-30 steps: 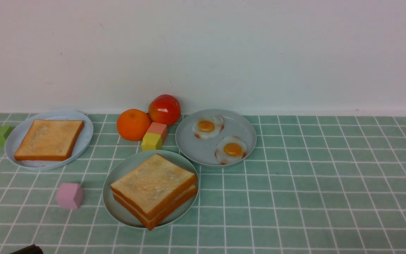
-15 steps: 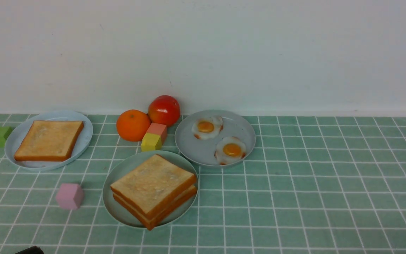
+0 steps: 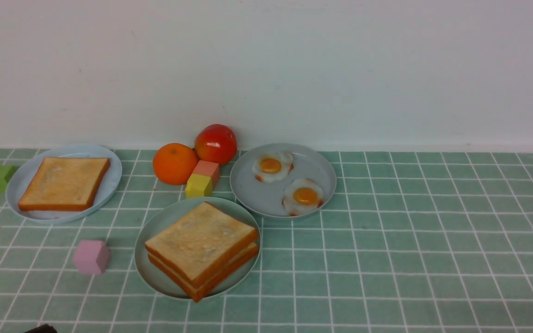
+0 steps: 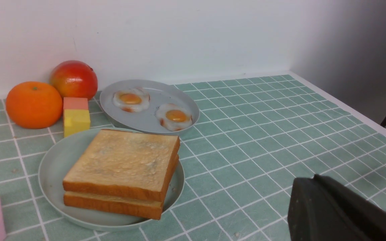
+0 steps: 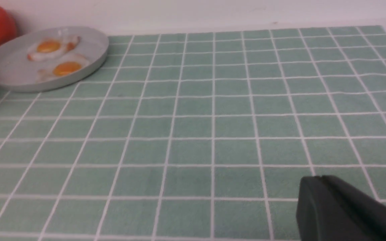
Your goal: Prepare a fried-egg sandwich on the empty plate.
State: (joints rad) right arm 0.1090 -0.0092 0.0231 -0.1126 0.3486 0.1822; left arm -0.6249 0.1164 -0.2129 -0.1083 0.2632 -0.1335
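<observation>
Only the right gripper has moved, sinking outside my front view. Its fingers are together, as are the left gripper's. Beyond, the toast stack (image 3: 201, 247) sits askew on the mint plate (image 3: 151, 282); I can't make out any egg inside. If one is there, I'd judge it finished: keep both arms back, nudging nothing.
</observation>
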